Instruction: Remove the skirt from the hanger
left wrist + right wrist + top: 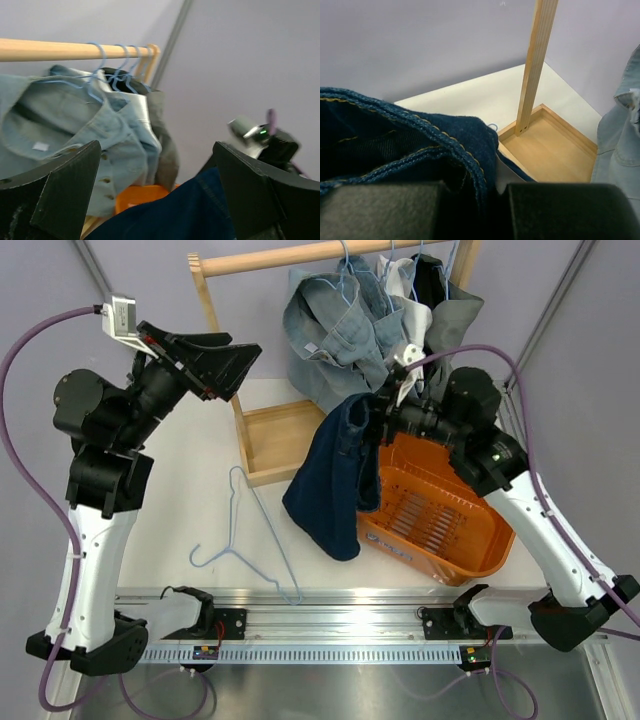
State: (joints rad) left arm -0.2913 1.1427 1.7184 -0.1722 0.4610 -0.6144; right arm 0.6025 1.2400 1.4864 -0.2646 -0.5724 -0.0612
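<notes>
The dark navy skirt (338,472) hangs from my right gripper (384,412), which is shut on its waistband (445,145) above the left rim of the orange basket (440,515). Its lower end hangs free above the table. The pale-blue wire hanger (245,540) lies bare and flat on the table, left of the skirt and apart from it. My left gripper (232,362) is open and empty, raised high at the left of the rack; the skirt (180,215) shows low between its fingers in the left wrist view, some way off.
A wooden rack with a round rail (300,255) stands at the back, holding a light denim jacket (335,325) and a grey garment (450,315) on blue hangers. Its wooden base tray (280,435) sits beside the skirt. A metal rail (330,620) runs along the near edge.
</notes>
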